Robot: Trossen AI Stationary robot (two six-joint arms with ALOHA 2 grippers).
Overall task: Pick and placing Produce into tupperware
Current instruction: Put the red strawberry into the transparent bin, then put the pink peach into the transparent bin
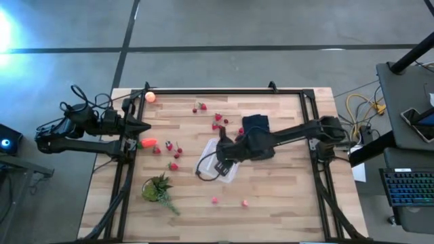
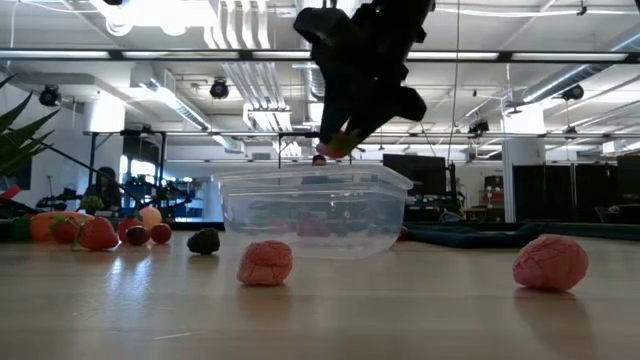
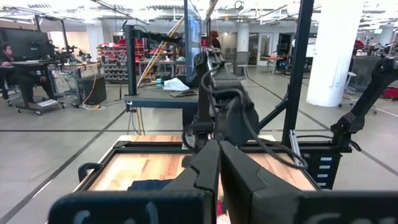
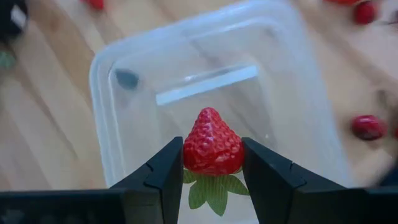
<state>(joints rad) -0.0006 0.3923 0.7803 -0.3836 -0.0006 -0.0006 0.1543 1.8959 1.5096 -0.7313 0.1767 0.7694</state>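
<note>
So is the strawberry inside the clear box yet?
Not yet. The right gripper is pinching the strawberry in the air above the open tupperware; the low view shows it above the rim.

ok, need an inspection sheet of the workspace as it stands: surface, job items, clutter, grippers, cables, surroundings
Surface: light wooden slat table, black frame.
Job's things: clear plastic tupperware box mid-table; small red strawberries scattered; elongated orange-red piece; round peach-orange ball at far edge.
Clutter: green leafy bunch; dark navy folded cloth.
Grippers: right gripper above box, fingers shut on a red strawberry; left gripper at table's left edge, shut.
Cables: yellow cables off table, right.
Surroundings: open workshop, a seated person.
</note>
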